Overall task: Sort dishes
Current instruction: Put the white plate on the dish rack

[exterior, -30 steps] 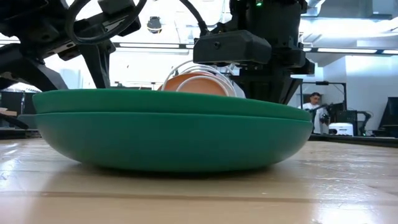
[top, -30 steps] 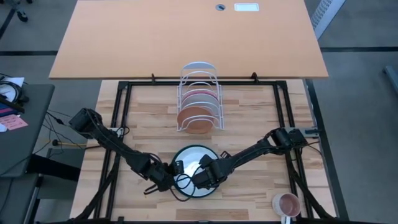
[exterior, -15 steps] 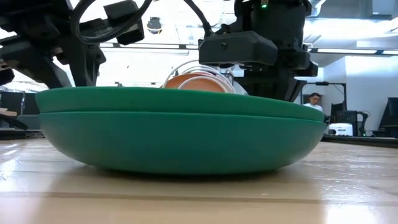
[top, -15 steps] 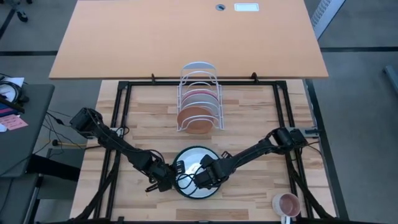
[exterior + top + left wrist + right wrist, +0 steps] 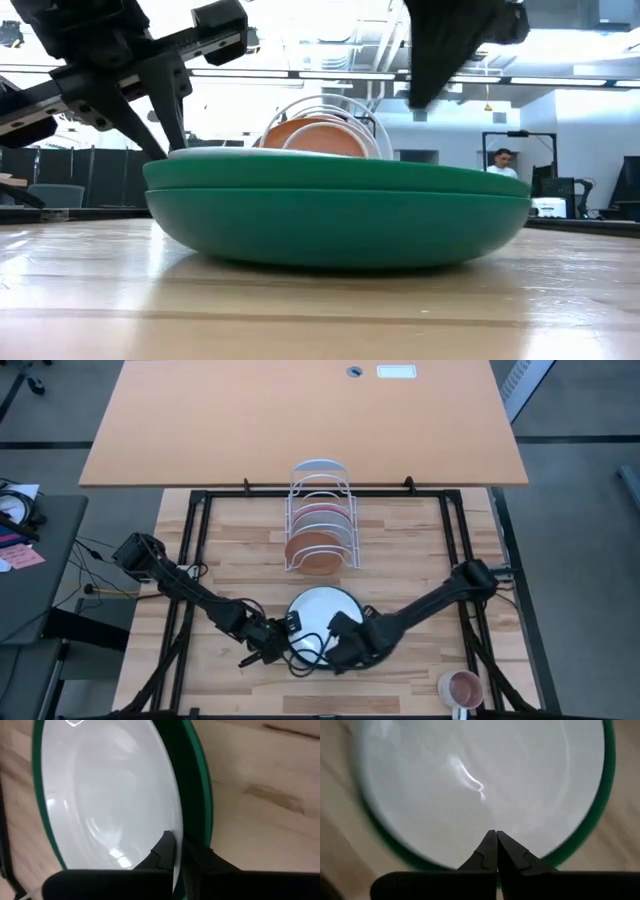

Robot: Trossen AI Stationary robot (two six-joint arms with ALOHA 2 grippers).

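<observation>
The white plate (image 5: pixel 322 615) lies inside the dark green plate (image 5: pixel 340 215), which rests on its base on the table, near the front. My left gripper (image 5: pixel 177 847) is shut on the white plate's near-left rim. My right gripper (image 5: pixel 496 834) is shut and hovers above the plates' near side with nothing between its fingers. The terracotta plate (image 5: pixel 318 552) and the pink plate (image 5: pixel 322 518) stand on edge in the white wire rack (image 5: pixel 322 490) farther back. My left gripper pinches the white plate's rim (image 5: pixel 170 827) between its two fingers, one finger (image 5: pixel 164 849) on the inner face and the other over the green plate's rim (image 5: pixel 196 800). The fingers slant down from the table's left. The white plate still lies in the green one.
A small pink mug (image 5: pixel 462 687) stands at the near right corner. A black frame (image 5: pixel 460 550) runs around the wooden table top. A second, orange table (image 5: pixel 300 420) stands beyond the far edge. In the low view a person (image 5: pixel 505 165) sits far off in the room.
My right gripper has risen off the plates, still shut. The two stacked plates have slid a little toward the far edge, still nested and flat on the table.
</observation>
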